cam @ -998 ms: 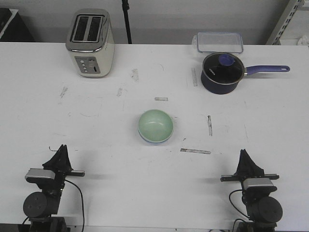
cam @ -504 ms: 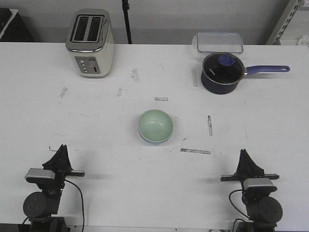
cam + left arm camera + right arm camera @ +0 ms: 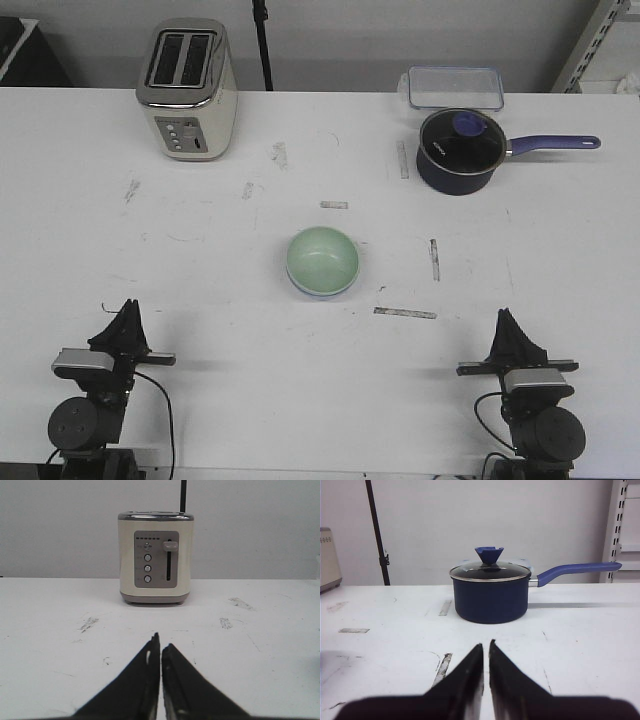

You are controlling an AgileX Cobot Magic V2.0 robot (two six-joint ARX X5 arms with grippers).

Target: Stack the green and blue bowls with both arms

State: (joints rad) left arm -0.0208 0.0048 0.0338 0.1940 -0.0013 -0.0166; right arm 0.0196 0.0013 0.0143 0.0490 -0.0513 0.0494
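The pale mint green bowl sits mid-table, nested in the periwinkle blue bowl, of which only a thin rim shows under its near edge. My left gripper rests at the near left of the table, far from the bowls, with its jaws shut and empty; in the left wrist view the tips are together. My right gripper rests at the near right, also shut and empty, with its tips together in the right wrist view. Neither wrist view shows the bowls.
A cream toaster stands at the far left and also shows in the left wrist view. A dark navy saucepan with a purple handle stands at the far right and shows in the right wrist view, with a clear lidded box behind it. Tape marks dot the table.
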